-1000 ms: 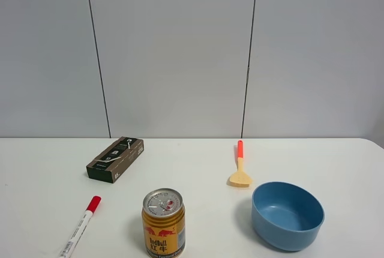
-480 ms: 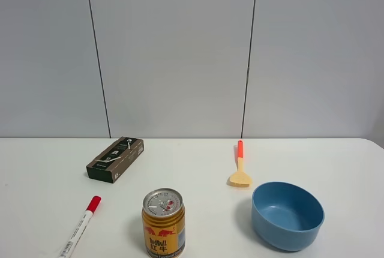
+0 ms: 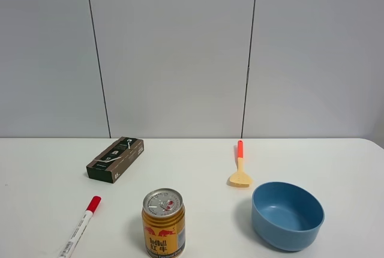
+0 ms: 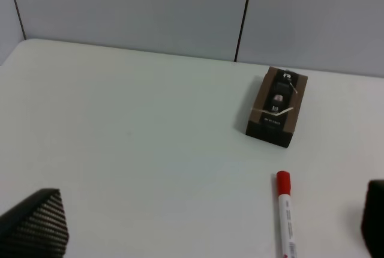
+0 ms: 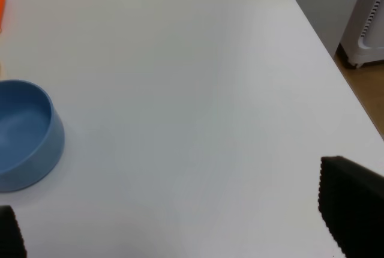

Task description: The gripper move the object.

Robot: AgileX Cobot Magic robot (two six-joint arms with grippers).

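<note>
On white table (image 4: 120, 138): left gripper (image 4: 204, 222) spread wide, empty, above marker pen (image 4: 285, 213); right gripper (image 5: 174, 222) likewise parted, empty.

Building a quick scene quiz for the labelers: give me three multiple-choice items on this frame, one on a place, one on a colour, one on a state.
1. In the high view, what lies nearest the marker pen?
A. the bowl
B. the can
C. the spatula

2. What colour is the bowl?
A. blue
B. green
C. white

3. How does the can stand?
A. on its side
B. upside down
C. upright, pull tab up

Key:
1. B: the can stands just right of the pen at the front of the table; the spatula and the bowl are further right.
2. A: blue shows in both the high view and the right wrist view.
3. C: its silver top with the tab faces up.

The left tool and right tool each show two fingertips spread wide at the frame edges, holding nothing.
</note>
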